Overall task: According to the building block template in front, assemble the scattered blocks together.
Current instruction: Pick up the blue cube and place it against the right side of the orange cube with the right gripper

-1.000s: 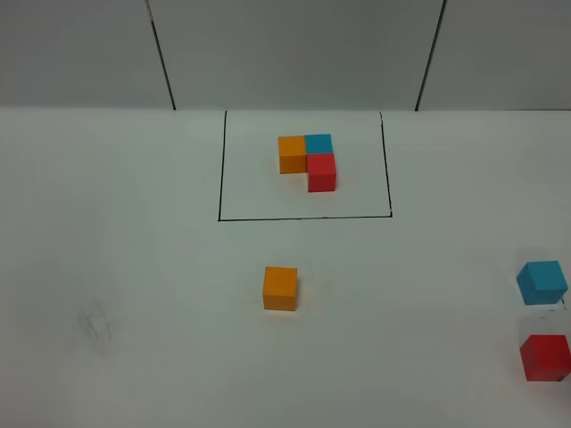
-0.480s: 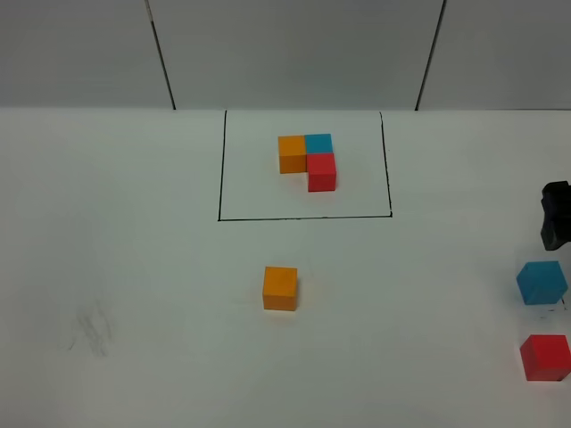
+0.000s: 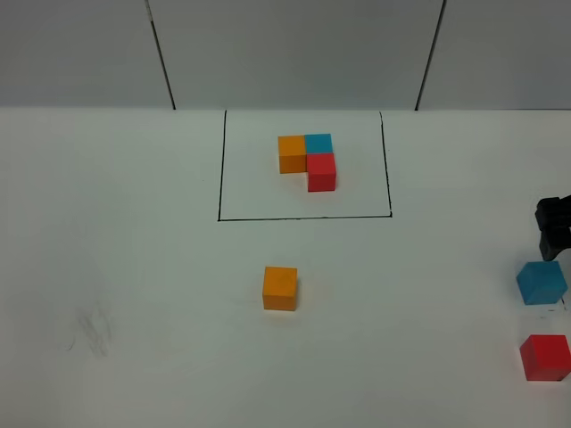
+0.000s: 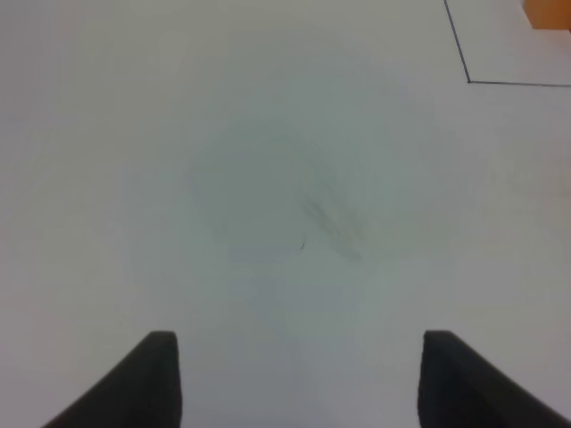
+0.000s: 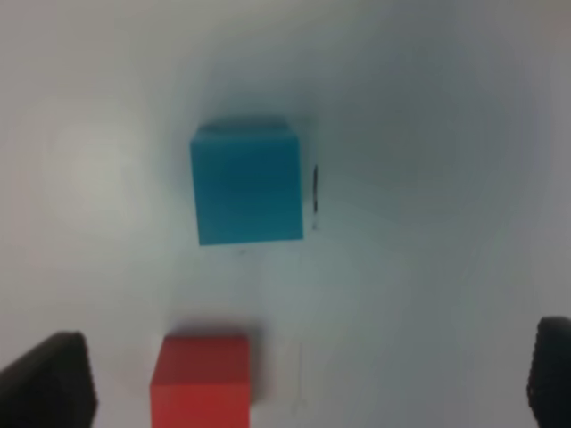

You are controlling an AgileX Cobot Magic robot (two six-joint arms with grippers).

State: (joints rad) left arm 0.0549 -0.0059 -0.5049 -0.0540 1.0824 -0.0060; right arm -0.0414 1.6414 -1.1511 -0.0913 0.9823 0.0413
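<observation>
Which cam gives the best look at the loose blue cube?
Right wrist view: the loose blue cube sits near the middle of the picture, whole and close. Exterior high shows it whole but small, at the right edge, near the loose red cube. The left wrist view does not show it at all.

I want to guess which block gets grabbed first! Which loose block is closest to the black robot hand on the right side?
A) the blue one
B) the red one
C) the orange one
A: in the high view the right gripper hangs just beyond the loose blue block. The loose red block lies farther from it, and the loose orange block sits far off to the left.
</observation>
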